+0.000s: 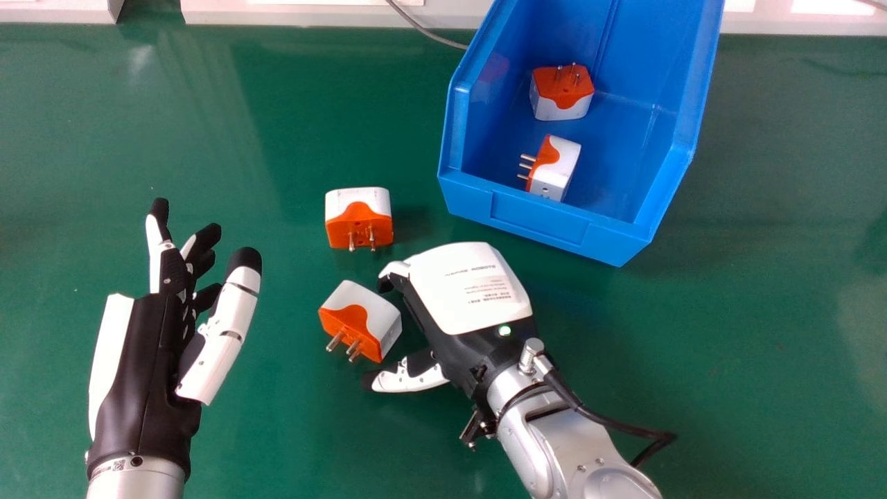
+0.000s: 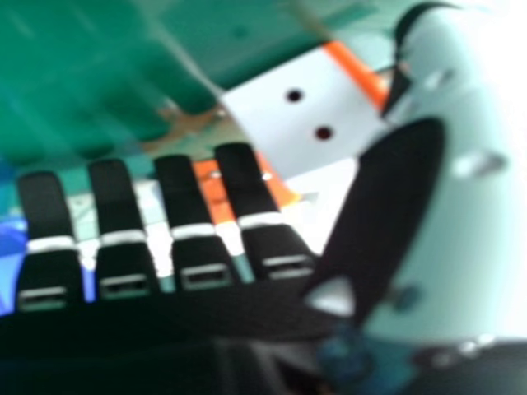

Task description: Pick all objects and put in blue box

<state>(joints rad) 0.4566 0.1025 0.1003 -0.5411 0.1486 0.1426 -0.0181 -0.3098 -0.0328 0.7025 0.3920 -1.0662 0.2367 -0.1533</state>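
Observation:
Two white and orange plug adapters lie on the green table in the head view, one farther back (image 1: 359,216) and one nearer (image 1: 362,320). My right hand (image 1: 468,287) is beside the nearer one, palm down, with its thumb stretched out on the near side and its fingers largely hidden. The right hand view has the open hand (image 2: 179,193) with a white adapter face (image 2: 284,127) between fingers and thumb; whether they touch is unclear. The blue box (image 1: 540,223) holds two more adapters (image 1: 563,93), (image 1: 556,168). My left hand (image 1: 142,367) stands open at the left.
The green table (image 1: 776,333) extends around both hands and the box. A grey cable (image 1: 429,32) runs behind the box's left side, and a pale edge (image 1: 312,14) borders the table at the back. Another cable loops beside my right wrist.

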